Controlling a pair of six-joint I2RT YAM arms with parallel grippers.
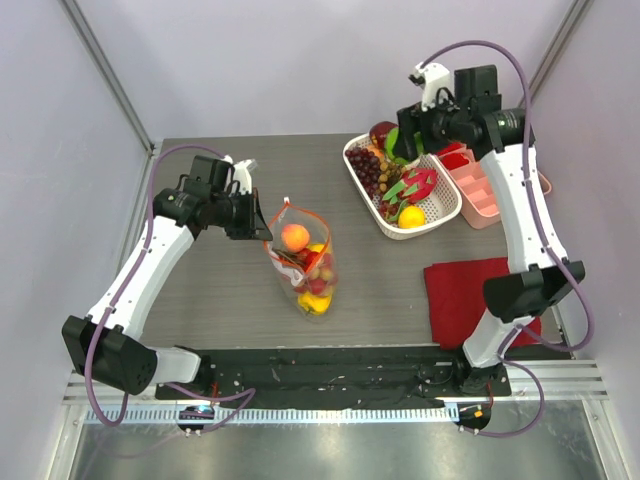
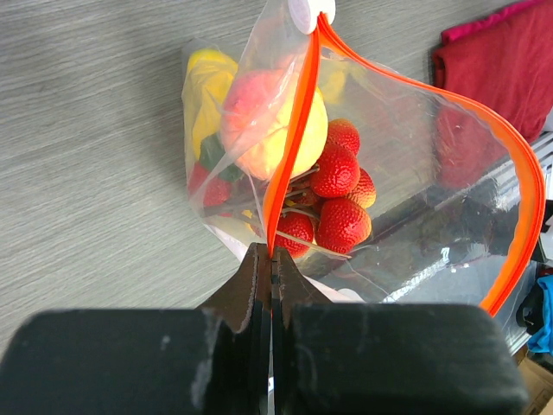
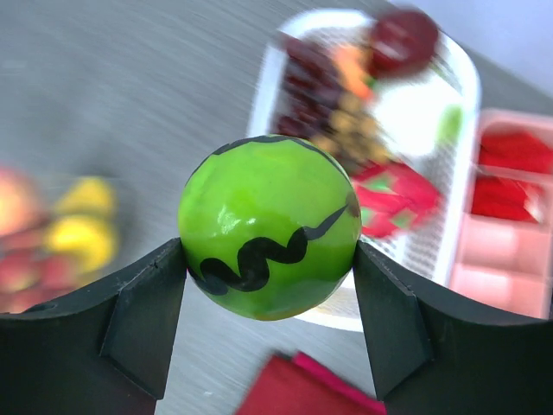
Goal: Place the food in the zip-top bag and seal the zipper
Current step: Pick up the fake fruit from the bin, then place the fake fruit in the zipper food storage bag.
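While the left gripper pinches the orange-red zipper strip of the clear plastic bag, the right gripper holds a glossy green black-striped ball.

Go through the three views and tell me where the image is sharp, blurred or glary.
Right wrist view: the green striped ball is sharp with a glossy highlight, while the white basket and pink tray behind smear out of focus. Left wrist view: strawberries and zipper are crisp, white glare streaks the zip-top bag. Top external view: evenly lit, sharp, soft shadows.
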